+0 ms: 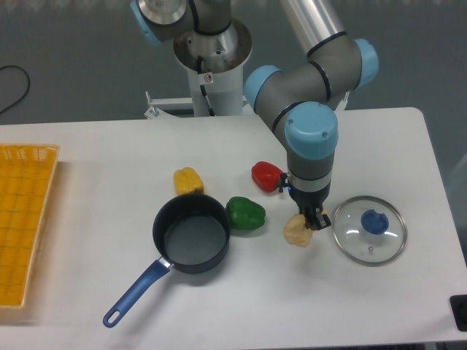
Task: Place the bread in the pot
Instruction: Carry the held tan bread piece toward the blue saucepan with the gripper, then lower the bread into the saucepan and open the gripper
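Note:
The bread (296,232) is a pale tan lump between the green pepper and the glass lid. My gripper (315,220) points straight down and its dark fingers meet the bread's upper right edge. The wrist hides the gap between the fingers, so I cannot tell whether they grip the bread. The pot (191,233) is a dark round saucepan left of the bread, standing empty. Its blue handle (135,293) points toward the front left.
A green pepper (245,213) lies against the pot's right side, a yellow pepper (188,180) just behind the pot, and a red pepper (267,176) behind the gripper. The glass lid (369,230) with a blue knob lies right of the bread. A yellow tray (25,219) fills the left edge.

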Available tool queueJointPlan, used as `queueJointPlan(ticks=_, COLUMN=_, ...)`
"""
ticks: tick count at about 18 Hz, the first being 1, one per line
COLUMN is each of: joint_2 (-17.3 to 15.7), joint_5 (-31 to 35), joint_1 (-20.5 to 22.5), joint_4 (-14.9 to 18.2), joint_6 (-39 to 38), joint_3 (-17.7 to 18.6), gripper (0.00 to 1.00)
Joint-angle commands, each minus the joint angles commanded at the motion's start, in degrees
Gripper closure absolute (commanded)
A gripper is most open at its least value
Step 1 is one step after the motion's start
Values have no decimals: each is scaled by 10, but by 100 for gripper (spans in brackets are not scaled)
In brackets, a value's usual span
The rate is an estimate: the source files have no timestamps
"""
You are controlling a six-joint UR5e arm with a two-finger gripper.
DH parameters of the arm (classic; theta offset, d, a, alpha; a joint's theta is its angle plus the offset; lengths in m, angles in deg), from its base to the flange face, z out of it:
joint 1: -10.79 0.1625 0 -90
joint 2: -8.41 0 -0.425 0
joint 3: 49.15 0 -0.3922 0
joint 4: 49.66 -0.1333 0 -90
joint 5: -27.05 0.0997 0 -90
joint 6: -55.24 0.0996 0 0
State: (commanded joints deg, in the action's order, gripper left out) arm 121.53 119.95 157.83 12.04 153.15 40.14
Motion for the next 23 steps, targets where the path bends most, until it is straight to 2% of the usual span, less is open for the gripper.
queueJointPlan(ticks=3, joint_2=-2, joint_5=-2, joint_1=-1, joint_4=3, joint_6=-6, joint_3=2, gripper=64)
queueJointPlan(ticks=8, joint_2=-18, joint_5=-25, joint_1=-9, joint_4=27, joint_6=-32, joint_3=4, gripper=64)
queueJointPlan(ticks=11, joint_2=-31, joint_5=-27, joint_1=-33, joint_4=39, joint_6=-62, joint_3=15, gripper=64)
queueJointPlan(ticks=16, joint_2=-45, joint_5=-34, joint_1=-76, joint_4=40, joint_6=-127, joint_3=30, gripper=64)
queueJointPlan(ticks=23, joint_2=-38, joint_5=-35, joint_1=-148, joint_4=34, joint_6=-213, joint_3=33, gripper=63)
